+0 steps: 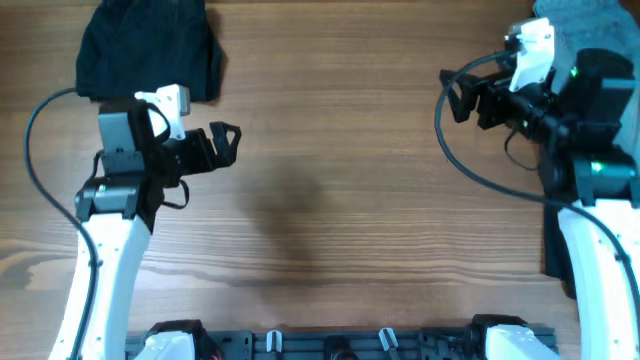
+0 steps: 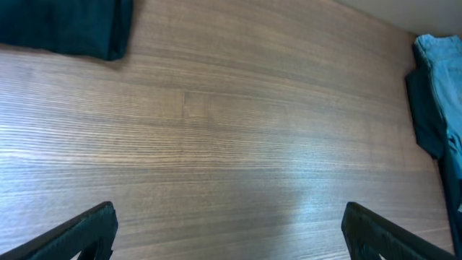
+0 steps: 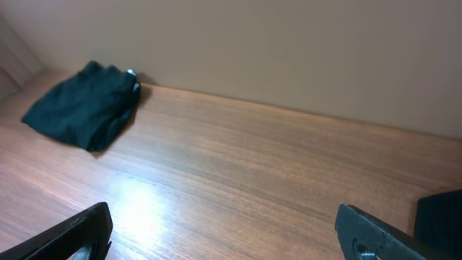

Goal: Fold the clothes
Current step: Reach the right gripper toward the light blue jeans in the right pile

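Note:
The pale blue denim jeans (image 1: pixel 578 22) lie at the table's far right corner, partly hidden behind my right arm; in the left wrist view they show at the right edge (image 2: pixel 442 61) with a navy garment (image 2: pixel 426 119) beside them. A folded black garment (image 1: pixel 150 45) lies at the far left, also in the left wrist view (image 2: pixel 65 25) and the right wrist view (image 3: pixel 83 108). My left gripper (image 1: pixel 226 140) (image 2: pixel 227 235) is open and empty over bare wood. My right gripper (image 1: pixel 455 95) (image 3: pixel 224 231) is open and empty, left of the jeans.
The wooden table (image 1: pixel 330 200) stretches between the two arms. A dark garment (image 1: pixel 553 250) hangs at the right edge beside my right arm. A wall (image 3: pixel 289 50) stands behind the table's far edge in the right wrist view.

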You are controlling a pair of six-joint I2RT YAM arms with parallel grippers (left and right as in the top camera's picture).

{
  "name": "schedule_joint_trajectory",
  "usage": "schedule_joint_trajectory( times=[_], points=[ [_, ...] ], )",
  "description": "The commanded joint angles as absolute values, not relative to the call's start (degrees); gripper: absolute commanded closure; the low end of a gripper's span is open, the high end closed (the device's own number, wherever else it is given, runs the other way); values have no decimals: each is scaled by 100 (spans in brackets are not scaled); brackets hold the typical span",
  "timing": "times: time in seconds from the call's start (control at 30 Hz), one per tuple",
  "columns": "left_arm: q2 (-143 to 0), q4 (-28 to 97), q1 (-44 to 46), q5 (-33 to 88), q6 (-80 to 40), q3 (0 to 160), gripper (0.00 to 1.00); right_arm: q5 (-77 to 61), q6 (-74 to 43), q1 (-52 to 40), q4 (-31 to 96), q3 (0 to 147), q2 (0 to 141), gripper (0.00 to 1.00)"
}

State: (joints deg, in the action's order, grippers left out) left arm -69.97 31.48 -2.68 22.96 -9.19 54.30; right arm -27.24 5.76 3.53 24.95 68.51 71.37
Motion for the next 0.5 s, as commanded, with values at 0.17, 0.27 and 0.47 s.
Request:
schedule_joint_trajectory(
  times=[0.17, 0.27, 0.47],
  points=[
    [-7122, 2971, -235, 2744, -993, 5546, 0, -2248, 729, 370, 2276, 6980, 7612, 0],
    [-7122, 2932, -235, 2762, -991, 5546, 0, -1597, 543, 475, 2040, 6980, 7776, 0],
    [-7126, 2934, -235, 2757, -987, 5546, 0, -1098, 342, 1441, 1623, 6980, 8132, 0]
  ],
)
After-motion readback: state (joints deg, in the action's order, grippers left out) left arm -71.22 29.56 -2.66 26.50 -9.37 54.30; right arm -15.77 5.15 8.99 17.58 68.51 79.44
